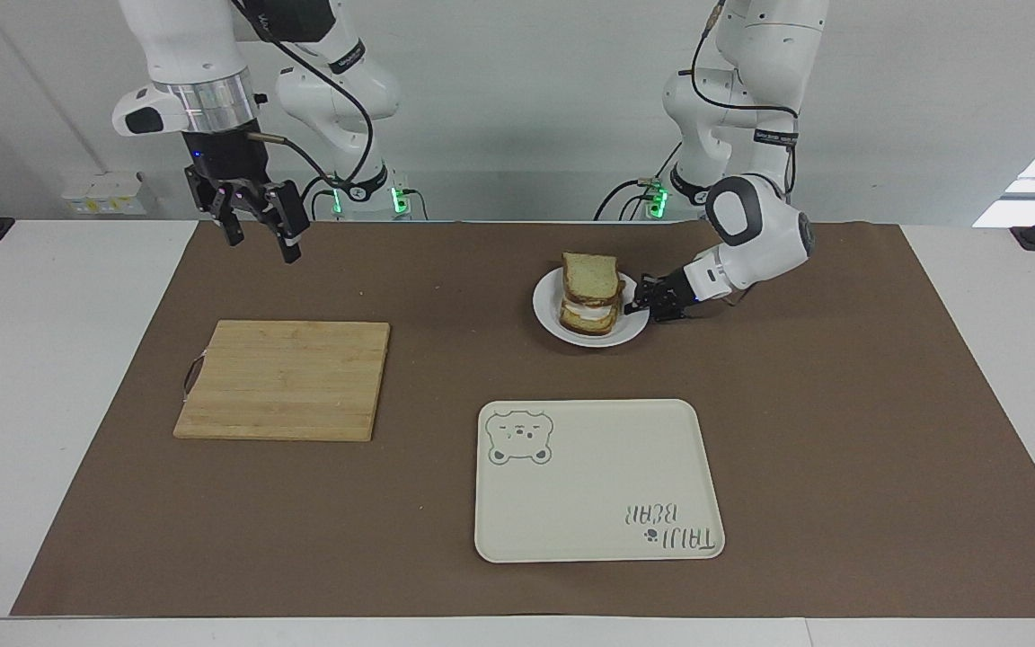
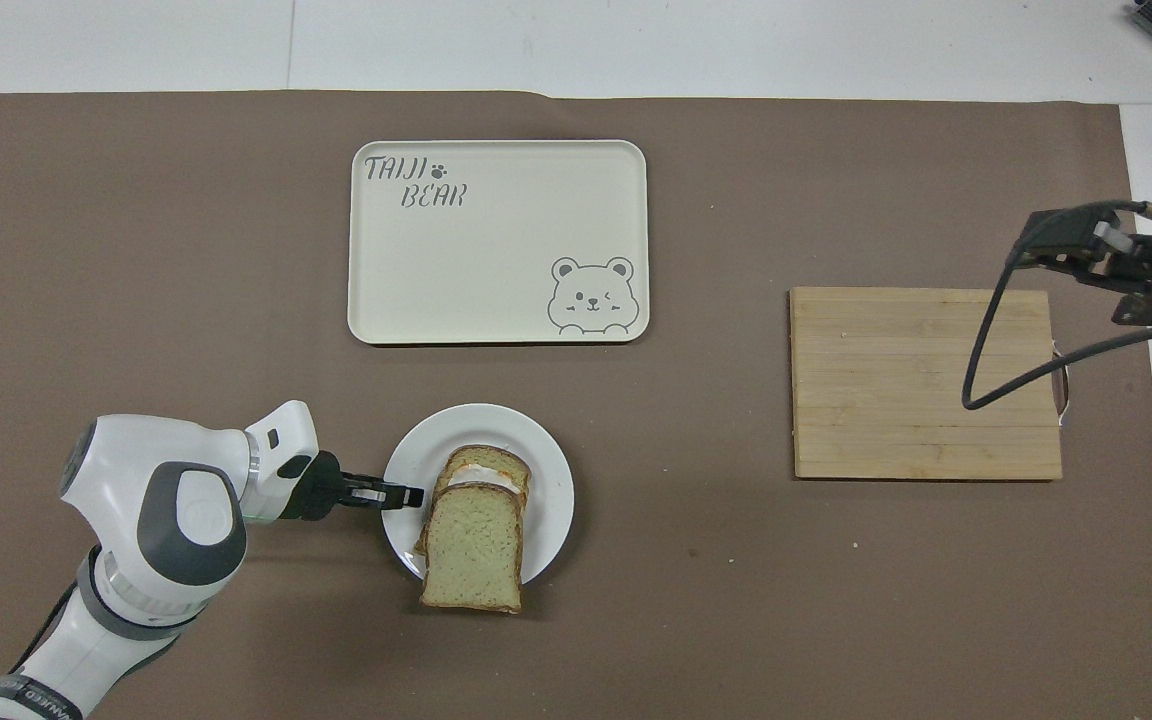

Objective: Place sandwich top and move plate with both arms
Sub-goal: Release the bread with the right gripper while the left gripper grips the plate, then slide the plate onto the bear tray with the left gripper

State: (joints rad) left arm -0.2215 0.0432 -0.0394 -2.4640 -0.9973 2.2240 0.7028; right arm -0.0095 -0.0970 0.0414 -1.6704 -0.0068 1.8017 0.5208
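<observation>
Sandwich top (image 1: 591, 276) is found already laid on the stacked sandwich on the plate (image 1: 634, 331), sitting askew and overhanging toward the robots in the overhead view. Placement is judged done; the plate move is judged just begun. Plate is located near the tabletop edge at the robots' end, toward the left arm's side, with the tray (image 1: 598, 539) closer to the opposite edge. Left hand (image 1: 636, 299) is seen clenched on the plate rim. Right hand (image 1: 259, 232) is seen released, holding nothing, raised over the tabletop corner by the cutting board (image 1: 284, 379).
</observation>
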